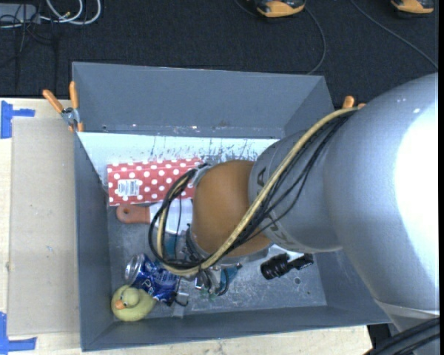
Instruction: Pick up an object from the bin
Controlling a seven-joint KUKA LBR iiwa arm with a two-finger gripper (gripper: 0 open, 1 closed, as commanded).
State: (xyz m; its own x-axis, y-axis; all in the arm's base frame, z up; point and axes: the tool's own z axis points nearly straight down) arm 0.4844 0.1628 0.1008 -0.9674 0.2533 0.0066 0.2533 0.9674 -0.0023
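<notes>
Camera view. Bin (89, 198): grey metal, holding loose stock. Claw (212, 280): set low near the middle of the bin's near edge, masked by the arm's orange cover (222, 198) and cables (281, 176), so open or closed cannot be told. Crushed blue can (149, 275): just beside the claw toward the near-left corner; likeliest pick, judged by nearness alone. Yellow rubber duck (131, 304): in that corner, just beside the can. Black part (284, 265): on the claw's other side, apart. Red polka-dot box (149, 182): along the far wall, clear of the work.
</notes>
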